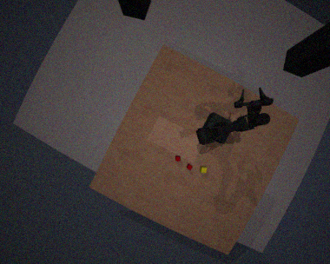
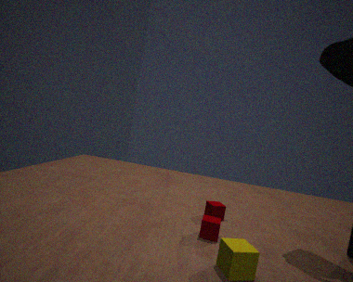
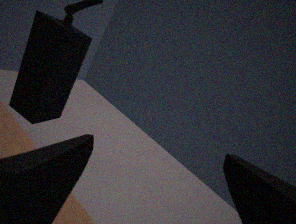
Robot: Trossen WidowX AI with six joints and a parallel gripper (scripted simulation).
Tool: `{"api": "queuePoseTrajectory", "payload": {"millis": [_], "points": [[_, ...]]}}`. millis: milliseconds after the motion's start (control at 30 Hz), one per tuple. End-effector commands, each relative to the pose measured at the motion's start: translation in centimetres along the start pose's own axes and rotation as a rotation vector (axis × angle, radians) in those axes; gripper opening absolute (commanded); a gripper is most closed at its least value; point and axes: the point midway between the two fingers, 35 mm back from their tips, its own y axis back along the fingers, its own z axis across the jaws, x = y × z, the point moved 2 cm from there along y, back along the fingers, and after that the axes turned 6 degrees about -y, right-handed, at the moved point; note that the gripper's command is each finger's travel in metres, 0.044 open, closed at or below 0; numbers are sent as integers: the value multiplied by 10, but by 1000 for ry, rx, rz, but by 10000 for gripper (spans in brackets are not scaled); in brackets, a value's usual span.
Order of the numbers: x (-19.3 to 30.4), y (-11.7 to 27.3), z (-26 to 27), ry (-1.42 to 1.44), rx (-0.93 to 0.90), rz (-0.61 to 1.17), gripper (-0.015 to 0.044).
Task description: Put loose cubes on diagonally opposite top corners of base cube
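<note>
On the counter [image 1: 137,117] [image 2: 105,209] [image 3: 10,135], the arm [image 1: 220,130] [image 2: 348,60] holds its gripper [image 1: 252,90] [image 3: 158,151] wide and empty by the upper-right edge in the top view. Toward the lower edge sit the yellow base cube [image 1: 203,169] [image 2: 238,260], a red cube [image 1: 189,167] [image 2: 210,228] near it and another red cube [image 1: 177,158] [image 2: 215,211] beyond.
</note>
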Motion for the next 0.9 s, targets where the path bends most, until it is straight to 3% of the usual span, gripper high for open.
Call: {"api": "queuePoseTrajectory", "payload": {"millis": [0,133,467,867], "points": [[0,0,-1,-1,7,3,374],[8,13,-31,-22,149,58,269],[34,77,-106,-90,567,248,265],[65,195,-150,-205,1026,513,265]]}}
